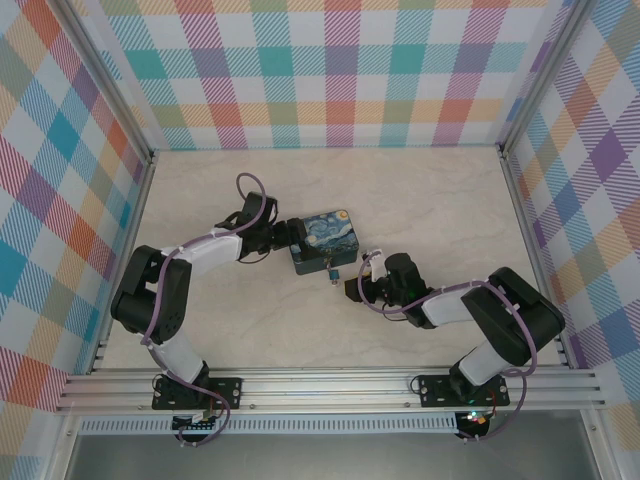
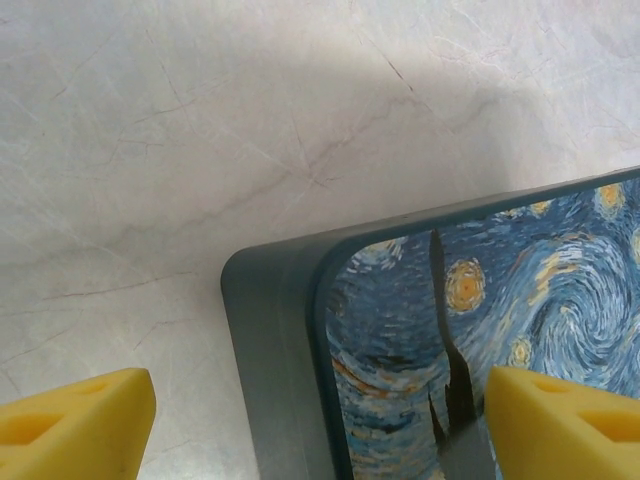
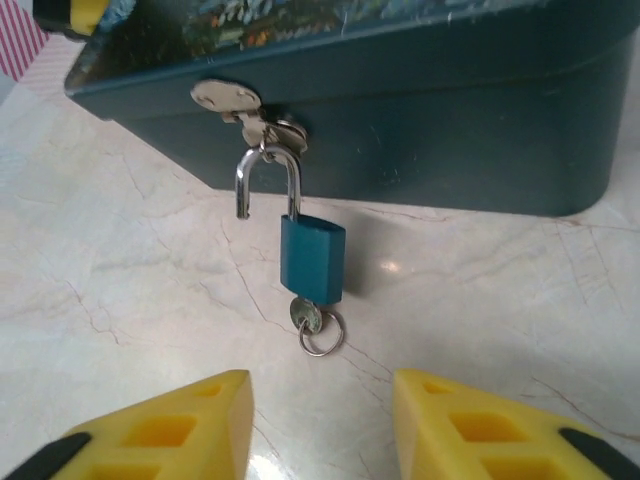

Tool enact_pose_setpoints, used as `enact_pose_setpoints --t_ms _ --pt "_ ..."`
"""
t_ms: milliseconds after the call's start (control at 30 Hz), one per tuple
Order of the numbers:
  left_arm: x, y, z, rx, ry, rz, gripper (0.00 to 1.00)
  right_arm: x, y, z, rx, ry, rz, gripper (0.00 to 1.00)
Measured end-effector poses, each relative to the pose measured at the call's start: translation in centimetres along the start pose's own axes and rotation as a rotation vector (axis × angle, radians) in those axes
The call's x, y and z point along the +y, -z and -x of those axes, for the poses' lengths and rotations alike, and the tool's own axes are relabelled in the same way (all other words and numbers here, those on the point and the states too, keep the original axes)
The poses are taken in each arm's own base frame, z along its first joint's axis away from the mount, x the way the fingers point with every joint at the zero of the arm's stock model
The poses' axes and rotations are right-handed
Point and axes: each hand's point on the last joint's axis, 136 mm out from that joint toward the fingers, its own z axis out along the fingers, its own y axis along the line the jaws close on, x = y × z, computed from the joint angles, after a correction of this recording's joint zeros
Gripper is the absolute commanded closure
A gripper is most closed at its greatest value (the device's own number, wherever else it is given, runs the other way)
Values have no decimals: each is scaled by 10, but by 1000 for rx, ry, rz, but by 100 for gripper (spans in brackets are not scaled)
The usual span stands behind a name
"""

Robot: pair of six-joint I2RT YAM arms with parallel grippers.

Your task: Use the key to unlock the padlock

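Blue-bodied, the padlock [image 3: 312,258] is hooked by its metal shackle [image 3: 241,190] through the hasp on the front wall of the painted tin [image 3: 450,120], and one shackle leg stands free of the body. The key [image 3: 304,317] sits in the padlock's underside and carries a small ring [image 3: 322,337]. The right fingers [image 3: 160,430] are apart, near the key without touching it. The left fingers [image 2: 70,425] are also apart, straddling a corner of the tin on the pale surface [image 2: 200,130].

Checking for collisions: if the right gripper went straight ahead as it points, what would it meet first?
Probably the key under the padlock, the tin behind; depth is unclear.
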Motion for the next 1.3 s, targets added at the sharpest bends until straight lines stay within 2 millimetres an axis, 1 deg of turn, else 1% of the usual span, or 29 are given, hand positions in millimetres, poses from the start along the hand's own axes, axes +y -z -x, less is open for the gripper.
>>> enact_pose_setpoints --t_ms 133,333,467,600,800,900,1100,1300 --pt "-2 0 -4 -3 7 -10 16 0 -2 0 19 -16 17 53" --pt "-3 -1 -5 -8 12 -9 16 -2 -19 8 45 -69 52 53" --pt "-4 -1 -5 -11 13 -7 17 -1 -30 8 65 -100 79 53" --pt "-4 -1 -5 -12 20 -6 17 1 -33 11 66 -117 97 52" --pt "-5 -1 -6 -14 30 -2 17 3 -33 14 59 -143 108 44" --pt "-6 -2 -6 -23 33 -6 17 1 -33 19 48 -159 113 39" --pt "-5 0 -8 -39 42 -4 17 -21 -31 43 -2 -191 97 34" --pt "-5 4 -15 -37 39 1 17 -34 -34 62 -25 -202 116 33"
